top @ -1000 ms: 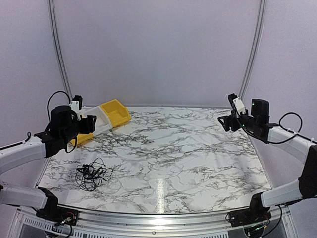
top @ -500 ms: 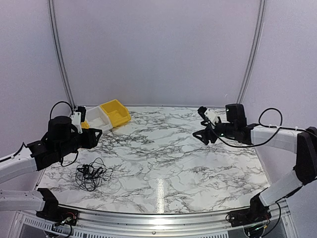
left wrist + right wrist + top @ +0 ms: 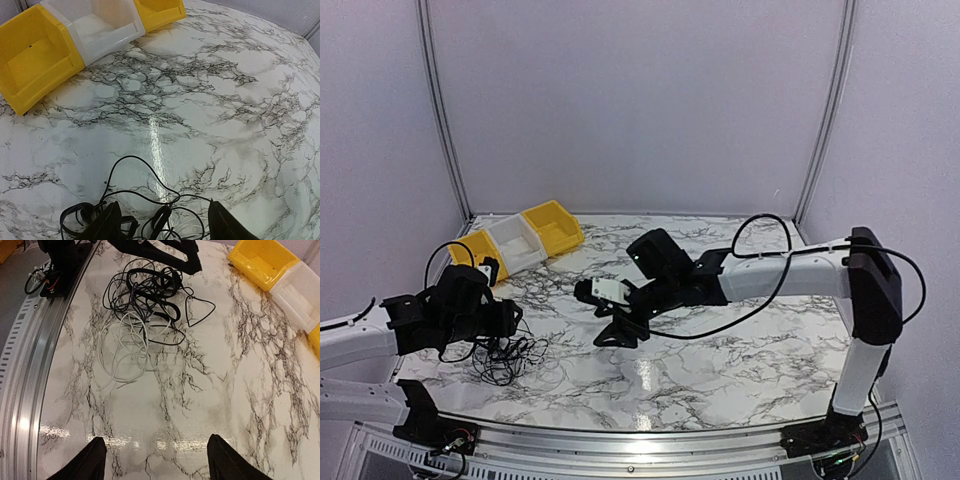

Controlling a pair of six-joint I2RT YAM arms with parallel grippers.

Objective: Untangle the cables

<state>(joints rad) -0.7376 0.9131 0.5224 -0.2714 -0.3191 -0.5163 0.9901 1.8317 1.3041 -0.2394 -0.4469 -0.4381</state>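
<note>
Three bins [image 3: 109, 43] — two yellow, one white; one tangle of cables [image 3: 147, 292].

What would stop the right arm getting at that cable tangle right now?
Probably nothing, so yes, it looks able. The right gripper hangs open, with only bare marble table between it and the cables. The left gripper, open right at the tangle's far side, might crowd it.
</note>
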